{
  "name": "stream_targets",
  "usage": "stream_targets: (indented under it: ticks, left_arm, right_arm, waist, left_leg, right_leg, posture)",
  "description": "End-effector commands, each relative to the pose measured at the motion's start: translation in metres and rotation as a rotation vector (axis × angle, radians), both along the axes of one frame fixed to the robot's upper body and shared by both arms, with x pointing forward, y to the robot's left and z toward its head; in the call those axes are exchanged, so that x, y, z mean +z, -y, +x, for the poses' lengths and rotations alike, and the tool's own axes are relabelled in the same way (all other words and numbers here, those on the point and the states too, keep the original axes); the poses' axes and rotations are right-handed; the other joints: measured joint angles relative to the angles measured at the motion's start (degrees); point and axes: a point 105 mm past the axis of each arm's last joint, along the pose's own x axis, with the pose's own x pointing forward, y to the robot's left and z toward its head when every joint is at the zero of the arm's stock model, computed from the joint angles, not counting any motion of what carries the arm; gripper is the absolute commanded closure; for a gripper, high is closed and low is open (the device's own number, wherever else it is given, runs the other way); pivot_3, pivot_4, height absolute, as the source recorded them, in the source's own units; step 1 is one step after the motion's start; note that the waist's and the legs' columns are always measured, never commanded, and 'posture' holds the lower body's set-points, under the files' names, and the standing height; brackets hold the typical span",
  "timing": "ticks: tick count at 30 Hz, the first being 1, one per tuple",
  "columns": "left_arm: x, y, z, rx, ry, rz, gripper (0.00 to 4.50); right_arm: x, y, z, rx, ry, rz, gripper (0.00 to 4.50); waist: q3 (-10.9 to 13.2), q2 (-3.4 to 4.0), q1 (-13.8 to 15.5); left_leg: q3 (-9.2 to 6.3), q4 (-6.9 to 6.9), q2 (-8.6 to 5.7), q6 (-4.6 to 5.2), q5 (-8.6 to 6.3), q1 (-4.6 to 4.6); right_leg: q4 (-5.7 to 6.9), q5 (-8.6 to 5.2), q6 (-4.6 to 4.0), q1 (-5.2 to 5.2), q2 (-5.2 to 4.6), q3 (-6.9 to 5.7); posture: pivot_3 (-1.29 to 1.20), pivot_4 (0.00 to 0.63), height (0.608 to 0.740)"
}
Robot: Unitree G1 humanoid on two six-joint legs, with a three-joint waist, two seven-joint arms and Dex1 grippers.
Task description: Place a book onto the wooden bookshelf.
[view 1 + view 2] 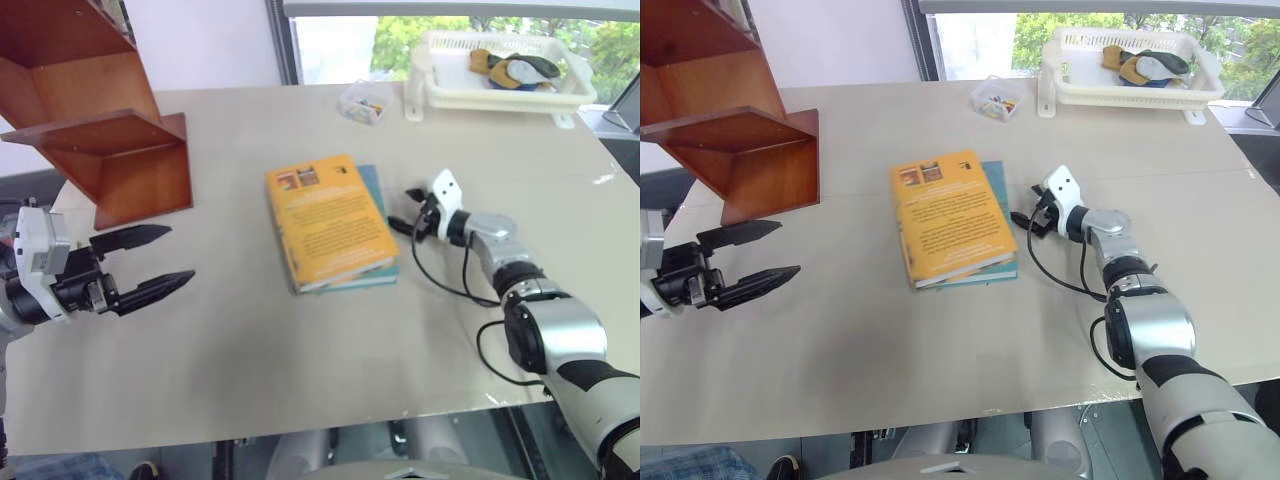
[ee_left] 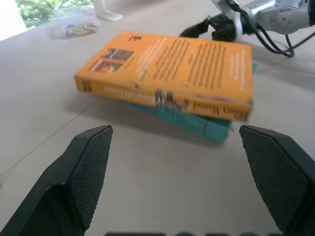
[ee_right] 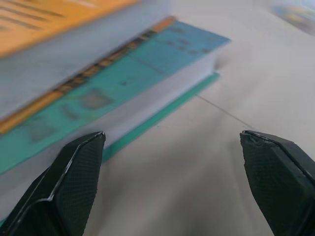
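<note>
Jaws on both grippers gape empty; the book (image 1: 330,222) hides most of the teal book (image 1: 378,205).

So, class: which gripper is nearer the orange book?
Right. The right gripper sits open just beside the orange book; the left gripper, also open, is farther off across bare table.

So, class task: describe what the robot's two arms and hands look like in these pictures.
The left hand has two long, black, tapered fingers with fine-textured pads, on a black and white-grey wrist block. The right hand sits behind a small white plate on a silver-grey jointed arm with black bands and loose black cables looping alongside.
</note>
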Motion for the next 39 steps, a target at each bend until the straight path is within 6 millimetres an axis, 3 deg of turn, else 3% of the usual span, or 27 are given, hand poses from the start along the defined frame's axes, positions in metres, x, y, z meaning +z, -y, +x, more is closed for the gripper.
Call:
stream_targets:
  ticks: [1,4,7,10,13,16,21,31,39]
  left_arm:
    - [0.017,-0.002,-0.005,0.013,0.060,0.004,0.04]
    - [0.019,-0.003,-0.005,0.029,0.063,-0.042,0.04]
    - [0.013,-0.004,-0.002,0.041,0.018,-0.085,0.04]
    - [0.002,-0.008,0.002,0.072,-0.024,-0.076,0.04]
    - [0.004,-0.012,0.007,0.087,-0.025,-0.112,0.04]
    - [0.003,-0.016,0.010,0.090,-0.031,-0.110,0.04]
    - [0.006,-0.016,0.016,0.083,-0.022,-0.108,0.04]
    - [0.003,-0.023,0.010,0.114,-0.023,-0.093,0.04]
    - [-0.006,-0.026,0.005,0.145,-0.049,-0.115,0.04]
  right_arm:
    - [0.017,-0.016,-0.012,0.149,0.073,0.050,0.00]
    - [0.017,-0.026,-0.021,0.232,0.093,0.054,0.00]
    - [0.020,-0.026,-0.017,0.196,0.145,0.013,0.00]
    - [0.026,-0.010,-0.009,0.119,0.189,-0.018,0.00]
    - [0.036,0.009,-0.001,0.031,0.223,-0.020,0.00]
    - [0.046,0.014,0.003,-0.008,0.251,-0.020,0.00]
    - [0.060,-0.011,0.002,0.033,0.296,0.024,0.00]
    - [0.047,-0.071,-0.024,0.235,0.336,-0.032,0.00]
    - [0.052,-0.091,-0.045,0.370,0.350,-0.012,0.00]
  waist:
    - [0.00,0.00,0.04]
    - [0.00,0.00,0.09]
    - [0.00,0.01,0.14]
    - [0.00,0.01,0.22]
    - [0.01,0.01,0.46]
    - [0.01,0.01,0.27]
    - [0.01,0.01,-0.72]
    - [0.00,0.01,-1.15]
    - [-0.02,-0.02,-0.96]
  left_leg:
    - [0.00,0.00,0.00,0.00,0.00,0.00]
    - [-0.01,0.00,0.00,0.00,0.00,0.00]
    - [-0.03,0.01,0.00,0.00,0.00,0.00]
    - [-0.03,0.02,-0.02,-0.01,0.00,0.01]
    - [-0.07,0.01,-0.04,-0.02,0.01,0.01]
    - [-0.09,0.01,-0.05,-0.02,0.01,0.01]
    - [-0.07,-0.01,-0.01,-0.08,0.04,0.01]
    - [-0.08,-0.01,-0.03,-0.08,0.04,0.00]
    - [-0.09,-0.01,-0.03,-0.09,0.05,0.00]
  right_leg:
    - [0.00,0.00,0.00,0.00,0.00,0.00]
    - [0.01,0.00,0.00,0.00,0.00,-0.01]
    - [0.05,0.00,0.00,0.00,-0.01,-0.03]
    - [0.08,0.00,0.00,0.00,-0.02,-0.03]
    - [0.07,0.00,0.00,0.01,-0.03,-0.07]
    - [0.04,0.00,0.00,0.02,-0.04,-0.09]
    - [0.08,0.00,-0.01,-0.02,0.02,-0.05]
    - [0.10,0.00,-0.01,-0.05,-0.02,-0.04]
    - [0.11,0.00,-0.01,-0.05,-0.02,-0.07]
  posture:
    - [0.00,0.150,0.740]
    - [0.00,0.150,0.740]
    - [0.00,0.150,0.740]
    - [0.00,0.150,0.740]
    - [0.00,0.150,0.740]
    - [0.00,0.150,0.740]
    - [0.00,0.150,0.740]
    - [0.00,0.150,0.740]
    - [0.00,0.150,0.740]
